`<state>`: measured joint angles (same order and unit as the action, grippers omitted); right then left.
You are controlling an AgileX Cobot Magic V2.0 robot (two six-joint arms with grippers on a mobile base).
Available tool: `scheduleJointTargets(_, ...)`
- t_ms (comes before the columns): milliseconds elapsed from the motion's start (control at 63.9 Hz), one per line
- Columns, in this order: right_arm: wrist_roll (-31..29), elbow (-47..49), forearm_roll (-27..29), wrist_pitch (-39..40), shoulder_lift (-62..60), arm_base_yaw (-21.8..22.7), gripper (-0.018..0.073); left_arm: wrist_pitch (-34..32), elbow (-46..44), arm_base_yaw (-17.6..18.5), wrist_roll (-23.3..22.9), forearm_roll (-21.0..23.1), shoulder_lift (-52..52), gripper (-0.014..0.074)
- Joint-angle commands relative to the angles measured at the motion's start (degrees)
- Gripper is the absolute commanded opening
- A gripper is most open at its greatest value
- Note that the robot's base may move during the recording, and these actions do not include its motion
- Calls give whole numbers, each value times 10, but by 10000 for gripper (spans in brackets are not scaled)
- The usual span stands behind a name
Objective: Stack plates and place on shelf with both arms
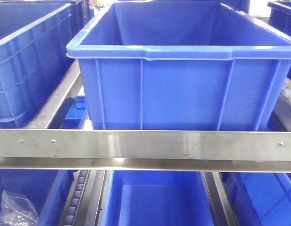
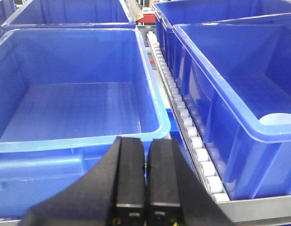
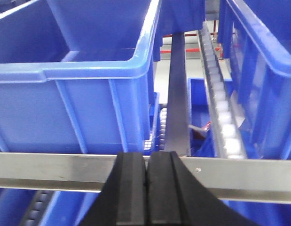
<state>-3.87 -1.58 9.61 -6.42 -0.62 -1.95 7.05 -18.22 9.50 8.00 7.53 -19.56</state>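
Something pale and rounded, which I cannot identify, shows in the right crate in the left wrist view. The shelf point(image 1: 145, 145) shows as a brushed steel front rail with small screws, crossing the front view below a big blue crate. In the left wrist view my left gripper point(image 2: 145, 141) is shut with nothing between its black fingers, and it hangs just above the near rim of an empty blue crate point(image 2: 70, 108). My right gripper point(image 3: 146, 155) is also shut and empty, and it sits in front of the shelf rail point(image 3: 51, 169). Neither gripper appears in the front view.
Large blue crates point(image 1: 183, 70) fill the rack on both levels. White roller tracks point(image 2: 183, 117) point(image 3: 220, 103) run between the crates. A pale rounded patch point(image 2: 277, 120) sits at the right crate's near corner; I cannot tell what it is. A clear plastic bag point(image 1: 16, 209) lies in a lower crate.
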Motion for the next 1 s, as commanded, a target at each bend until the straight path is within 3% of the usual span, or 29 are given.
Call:
scheduleJointTargets(0, 33, -1, -47, 64, -11, 3, 57, -52, -17, 0, -3, 5, -3, 83)
scheduleJointTargets(110, 106, -1, -103, 70, -11, 3, 57, -52, -17, 0, -3, 5, -3, 83)
scheduleJointTargets(986, 104, -1, -104, 55, -11, 4, 57, -52, -17, 0, -3, 5, -3, 83)
